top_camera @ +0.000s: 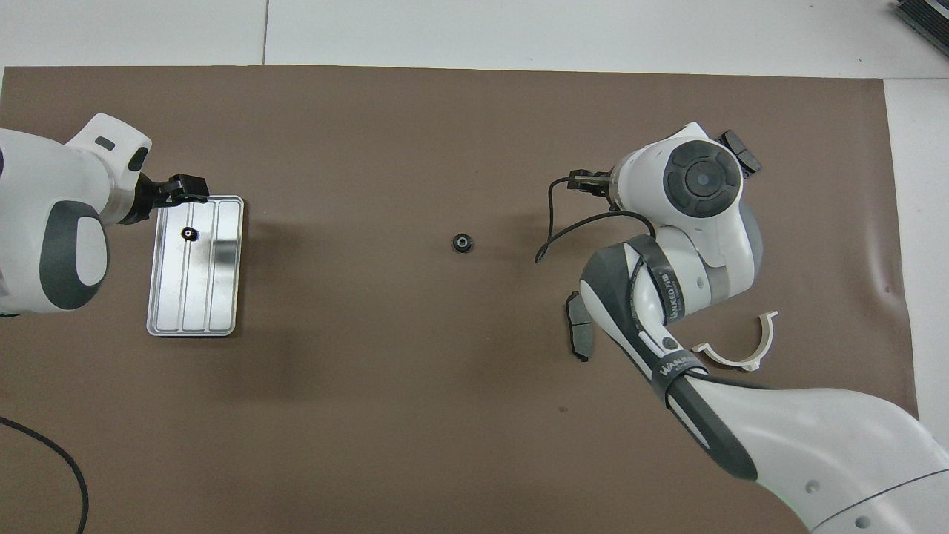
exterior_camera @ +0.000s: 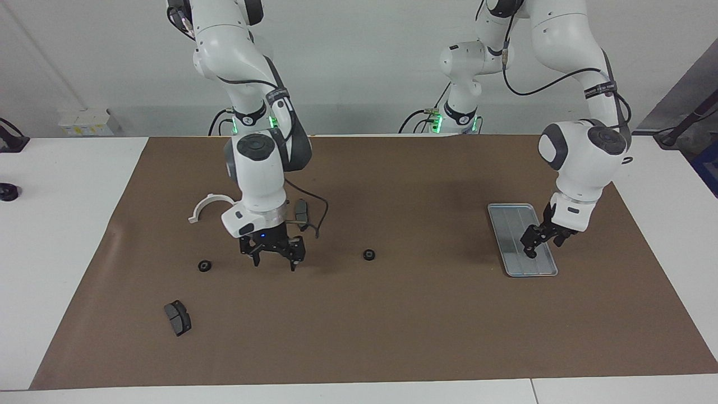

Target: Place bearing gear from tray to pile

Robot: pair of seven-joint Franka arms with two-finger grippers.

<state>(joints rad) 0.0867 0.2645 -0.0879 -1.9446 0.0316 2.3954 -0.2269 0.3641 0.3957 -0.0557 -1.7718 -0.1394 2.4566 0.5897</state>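
Bearing gear (top_camera: 190,234) sits in the tray (exterior_camera: 507,235), small black ring on the grooved metal, toward the tray end farther from the robots; tray lies flat on the brown mat at the left arm's end of the tabletop (exterior_camera: 73,224). Going L to R in the facing view: white half-ring (exterior_camera: 208,205) on the mat near the right arm; black gear (exterior_camera: 205,265) farther from the robots than it; dark grey brake pad (exterior_camera: 178,317) farther still, toward the mat's edge; right pincer (exterior_camera: 275,259) hangs low over bare mat just beside that gear, fingers clearly apart, nothing between them; 2nd brake pad (exterior_camera: 301,211) partly hidden by the right wrist; lone black gear (exterior_camera: 368,255) mid-mat, well apart from the first, so the pile is only two scattered gears; then tray w/ left pincer (exterior_camera: 531,251) over its outer rim, tips pointing down at the tray surface, close to the gear; can't tell whether its fingers are apart or together, or whether they touch the gear.
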